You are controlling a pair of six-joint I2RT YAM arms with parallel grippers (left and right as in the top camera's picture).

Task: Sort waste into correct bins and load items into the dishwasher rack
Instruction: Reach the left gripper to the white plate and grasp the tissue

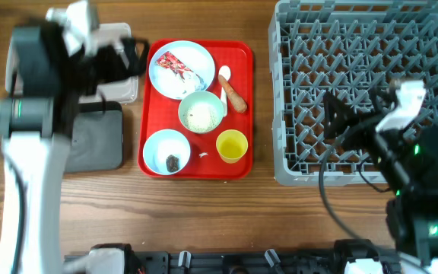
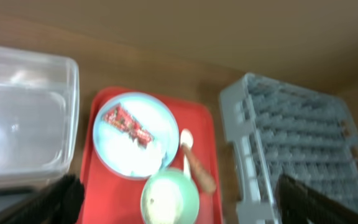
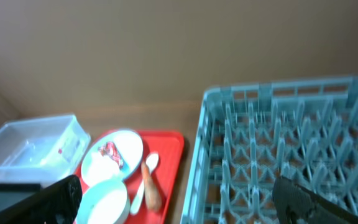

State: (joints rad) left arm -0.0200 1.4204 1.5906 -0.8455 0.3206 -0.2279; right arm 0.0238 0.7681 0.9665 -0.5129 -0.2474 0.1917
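Note:
A red tray [image 1: 238, 53] holds the pale blue plate [image 1: 195, 55] with the red-and-white wrapper [image 1: 175, 65], the pale green bowl [image 1: 201, 113] with rice, the light blue bowl [image 1: 158, 144] with a dark brown scrap [image 1: 172, 161], the yellow cup [image 1: 231, 145], the white spoon [image 1: 223, 78], the carrot-like stick [image 1: 235, 95] and a paper scrap [image 1: 202, 155]. My left gripper [image 1: 131, 59] is open and empty, raised over the clear tub [image 1: 124, 87], left of the plate. My right gripper [image 1: 331, 118] is open and empty over the grey rack [image 1: 363, 46].
The black tray [image 1: 97, 137] lies left of the red tray, in front of the clear tub [image 2: 23, 118]. The left arm covers much of the tub in the overhead view. The rack [image 3: 278, 124] fills the table's right side.

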